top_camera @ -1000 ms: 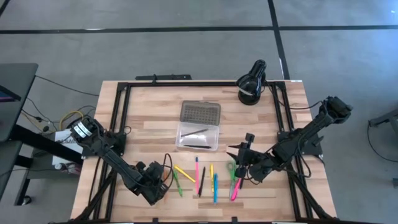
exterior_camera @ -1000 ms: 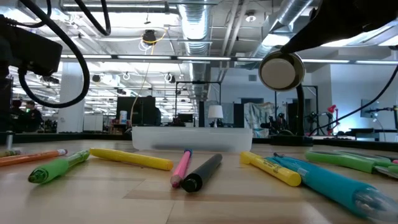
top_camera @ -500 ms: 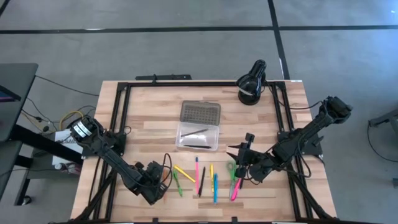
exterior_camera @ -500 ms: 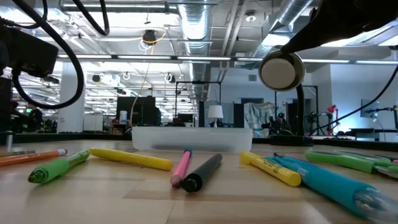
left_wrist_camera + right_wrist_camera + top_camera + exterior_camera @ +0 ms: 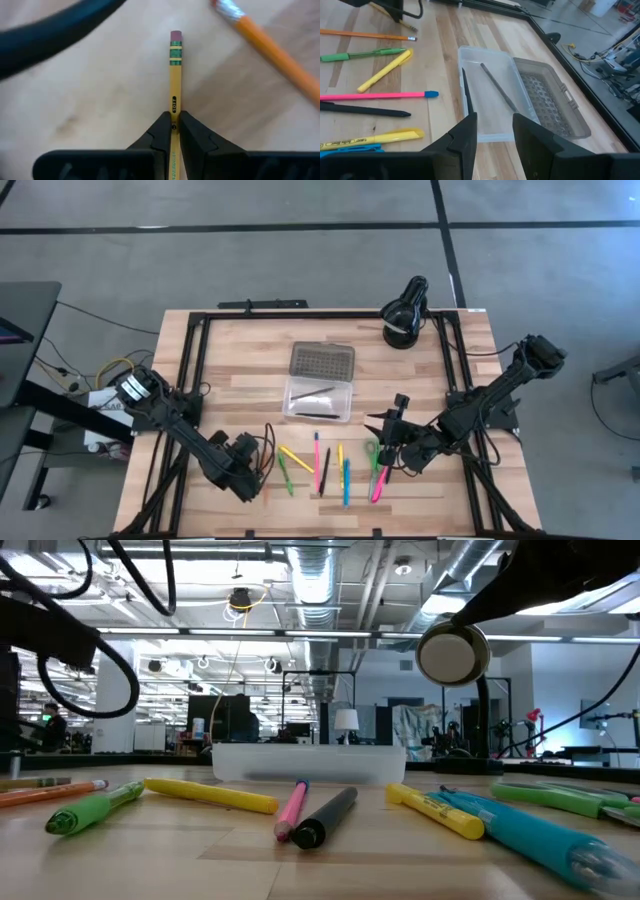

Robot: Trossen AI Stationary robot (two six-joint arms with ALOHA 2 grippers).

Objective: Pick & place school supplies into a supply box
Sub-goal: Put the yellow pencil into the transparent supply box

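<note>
Several pens, pencils and markers (image 5: 325,468) lie in a row on the near part of the table, with green-handled scissors (image 5: 372,452) at their right. The clear supply box (image 5: 290,402) stands farther back with its dotted lid (image 5: 322,361) laid open and two dark pens (image 5: 496,90) inside. My left gripper (image 5: 248,470) is at the row's left end, shut on a yellow pencil (image 5: 175,75). An orange pencil (image 5: 272,52) lies close by. Over the scissors my right gripper (image 5: 494,120) hangs open with nothing between its fingers. My left gripper pinches the yellow pencil's shaft (image 5: 174,107) between its two fingertips, some way back from the pink eraser end (image 5: 176,36). The fingers come from above, steeply downward, and lie across the pencil. The eraser end sticks out beyond them. Whether the pencil is clear of the table I cannot tell.
A black round lamp (image 5: 405,315) stands at the far right corner. A black frame (image 5: 190,360) runs along the table's edges. Bare wood lies between the box and the row of supplies, and left of the box.
My left gripper has shifted slightly toward the table's far left and has tipped. The rest of the supplies, the box and my right arm have kept still.
</note>
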